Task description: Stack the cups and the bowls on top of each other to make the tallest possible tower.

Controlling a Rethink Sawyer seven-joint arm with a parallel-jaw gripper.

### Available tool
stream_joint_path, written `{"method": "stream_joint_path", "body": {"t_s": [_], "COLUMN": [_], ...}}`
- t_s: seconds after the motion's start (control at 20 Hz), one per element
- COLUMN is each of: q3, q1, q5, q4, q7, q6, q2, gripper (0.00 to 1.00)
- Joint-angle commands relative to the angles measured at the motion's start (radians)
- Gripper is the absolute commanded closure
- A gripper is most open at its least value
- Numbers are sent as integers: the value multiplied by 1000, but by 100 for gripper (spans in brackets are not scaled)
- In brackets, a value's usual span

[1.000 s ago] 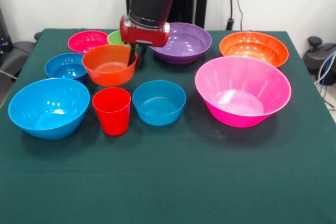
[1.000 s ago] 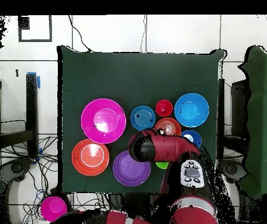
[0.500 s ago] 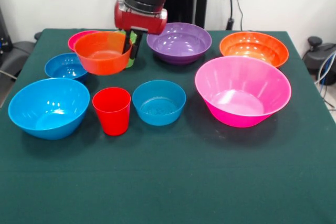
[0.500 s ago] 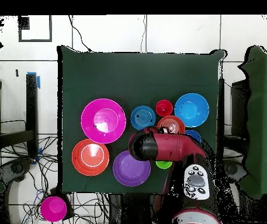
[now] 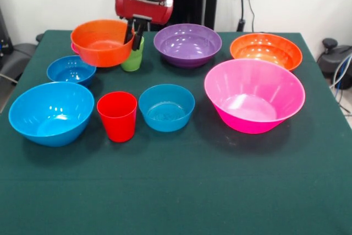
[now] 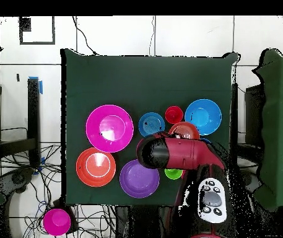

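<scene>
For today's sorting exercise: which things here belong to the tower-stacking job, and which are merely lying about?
Job: gripper holding the lifted orange bowl; second orange bowl; pink bowl; purple bowl; three blue bowls; red cup; green cup.

Lying about: cables and a magenta object on the floor.

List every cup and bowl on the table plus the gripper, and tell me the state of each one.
gripper: shut on orange bowl's rim
orange bowl: lifted, upright
second orange bowl: on table, empty
pink bowl: on table, empty
purple bowl: empty
large blue bowl: empty
red cup: upright
green cup: upright
</scene>
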Motion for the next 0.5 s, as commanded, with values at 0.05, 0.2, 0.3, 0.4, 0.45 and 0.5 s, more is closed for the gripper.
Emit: {"method": "stream_joint_path", "body": {"t_s": [0.05,0.2,0.3,0.4,0.45,0.5], "q3": [109,116,118,124,126,125], "q1": [-6,-8,-10,-14,-14,-13], "q5": [-11,-13,-10,-6,-8,-8], "q4": [-113,-144,-160,-177,-188,-199], "q7": [-33,-34,-21,-11,-12,-7], "q6": [151,166,166,163,166,165], "q2": [10,25,36,51,59,64], "gripper": [100,100,100,100,100,100]}}
